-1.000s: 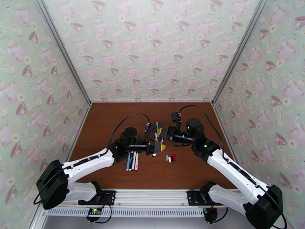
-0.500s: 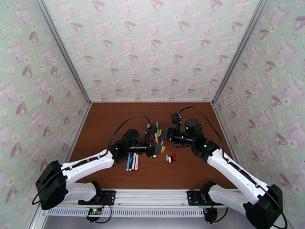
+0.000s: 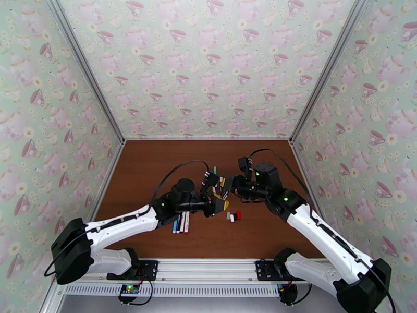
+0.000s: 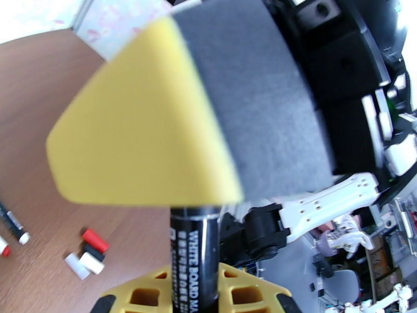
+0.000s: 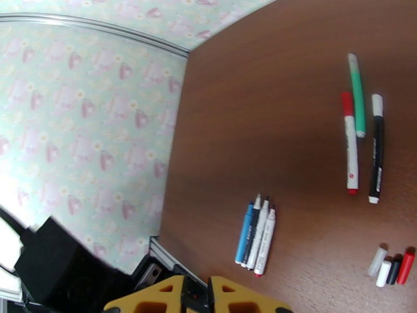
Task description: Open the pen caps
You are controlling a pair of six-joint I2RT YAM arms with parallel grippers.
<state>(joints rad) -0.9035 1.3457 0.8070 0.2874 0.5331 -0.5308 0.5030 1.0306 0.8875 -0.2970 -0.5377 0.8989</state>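
Observation:
My left gripper (image 4: 195,290) is shut on the barrel of a black whiteboard pen (image 4: 195,246), which stands up between its yellow fingers. The pen's upper end is covered by my right gripper's yellow and grey finger (image 4: 156,116), so the cap there is hidden. From above, the left gripper (image 3: 218,203) and right gripper (image 3: 223,185) meet tip to tip over the middle of the table. The right gripper (image 5: 196,296) is shut on something dark. Several loose pen caps (image 3: 233,216) (image 5: 391,266) (image 4: 86,252), red, black and white, lie together on the table.
A row of several pens (image 3: 181,223) (image 5: 256,236), one blue, lies near the left arm. A green pen (image 5: 357,95), a red-ended white pen (image 5: 350,147) and a black pen (image 5: 376,152) lie farther back. Wallpapered walls enclose the brown table (image 3: 156,163).
Both arms have shifted slightly to the right while staying joined at the pen. Neither grip has changed.

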